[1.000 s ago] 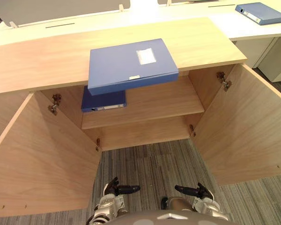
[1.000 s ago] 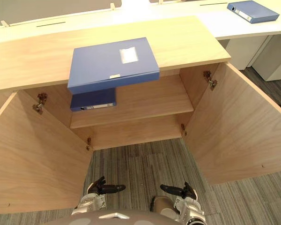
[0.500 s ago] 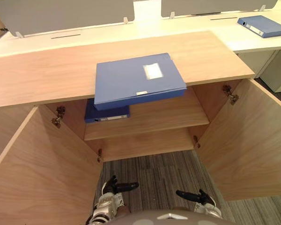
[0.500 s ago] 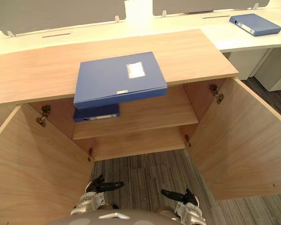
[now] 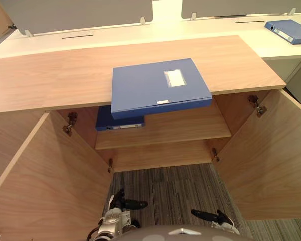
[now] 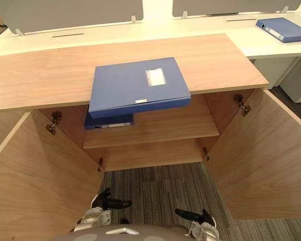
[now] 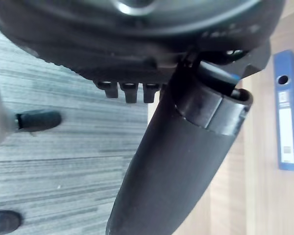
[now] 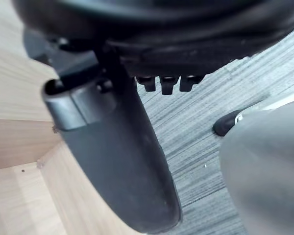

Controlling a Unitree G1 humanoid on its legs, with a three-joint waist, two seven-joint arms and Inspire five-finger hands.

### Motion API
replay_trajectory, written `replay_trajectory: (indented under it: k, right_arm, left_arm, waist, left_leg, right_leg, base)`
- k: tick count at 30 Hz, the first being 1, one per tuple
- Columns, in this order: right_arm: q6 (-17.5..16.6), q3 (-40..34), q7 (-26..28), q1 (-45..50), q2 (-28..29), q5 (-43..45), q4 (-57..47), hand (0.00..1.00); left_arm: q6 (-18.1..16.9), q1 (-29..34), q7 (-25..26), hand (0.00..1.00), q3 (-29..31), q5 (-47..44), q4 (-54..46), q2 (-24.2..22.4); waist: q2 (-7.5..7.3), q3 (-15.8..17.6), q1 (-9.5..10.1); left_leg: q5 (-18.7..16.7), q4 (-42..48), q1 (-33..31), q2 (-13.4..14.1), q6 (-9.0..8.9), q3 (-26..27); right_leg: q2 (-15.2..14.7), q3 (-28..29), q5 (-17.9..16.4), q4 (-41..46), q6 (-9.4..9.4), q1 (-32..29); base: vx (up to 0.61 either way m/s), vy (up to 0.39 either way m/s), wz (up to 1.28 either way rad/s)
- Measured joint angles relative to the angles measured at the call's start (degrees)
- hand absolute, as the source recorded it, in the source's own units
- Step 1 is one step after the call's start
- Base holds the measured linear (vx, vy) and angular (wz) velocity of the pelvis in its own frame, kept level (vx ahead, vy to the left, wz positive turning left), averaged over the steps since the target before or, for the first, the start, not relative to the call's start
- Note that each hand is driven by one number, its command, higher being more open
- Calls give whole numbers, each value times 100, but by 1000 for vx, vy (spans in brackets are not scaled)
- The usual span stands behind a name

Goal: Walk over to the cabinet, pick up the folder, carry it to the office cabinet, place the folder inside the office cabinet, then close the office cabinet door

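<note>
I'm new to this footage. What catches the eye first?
A blue folder lies on the cabinet top, its edge overhanging the front. The left door and right door stand wide open, with a second folder on the shelf inside. The left hand and right hand hang low over the carpet, empty.

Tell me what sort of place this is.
Probably an office: a blue folder lies on a wooden cabinet, white desks with grey divider screens stand behind it, with grey carpet underfoot.
</note>
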Motion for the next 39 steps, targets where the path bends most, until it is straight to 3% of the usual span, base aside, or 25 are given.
replay_trajectory:
  k: [3, 7, 11, 27, 34, 39]
  right_arm:
    - [-41, 41, -54, 20, -10, 3, -23, 100]
    - [-88, 238, -70, 111, -134, -2, -115, 100]
    - [-88, 261, -91, 111, -144, -1, -177, 100]
    - [-127, 391, -61, 245, -144, -9, -234, 100]
    - [-138, 481, -51, 377, -203, -18, -157, 100]
    - [-136, 486, -50, 407, -252, -22, -7, 100]
  left_arm:
    - [-17, 208, 92, 100, -1, -5, -999, 164]
    - [-292, 420, 326, 100, 23, -7, -2459, 386]
    - [-473, 603, 545, 100, 139, -15, -3314, 410]
    - [-790, 912, 1134, 100, 115, 299, -5769, 429]
    - [-935, 913, 1199, 100, -450, 651, -7014, 600]
    - [-1064, 905, 1145, 100, -700, 782, -7391, 778]
  waist:
    - [7, 16, 3]
    - [54, 50, 16]
    - [119, 87, 26]
    - [66, 98, 61]
    - [73, -91, 50]
    - [113, -220, 31]
  left_leg:
    - [12, -1, -24, -26, 18, -41]
    - [33, -3, -88, -82, 48, -225]
    - [35, -5, -84, -104, 52, -318]
    - [36, -11, -12, -102, 52, -471]
    - [50, -5, -53, -103, 64, -481]
    - [52, -5, -31, -104, 68, -465]
  right_leg:
    - [-22, -24, 10, -23, 2, -3]
    - [-68, -143, 9, -61, 3, 15]
    - [-81, -165, 10, -89, 3, 56]
    - [-78, -284, 12, -115, 2, 225]
    - [-67, -120, 14, -72, -2, 186]
    - [-60, -23, 16, -48, -5, 182]
  base:
    - [-55, 11, 5]
    - [-40, 7, 18]
    - [-20, 8, 6]
    - [-26, -1, 5]
    - [-11, 2, 0]
    - [-39, 8, -2]
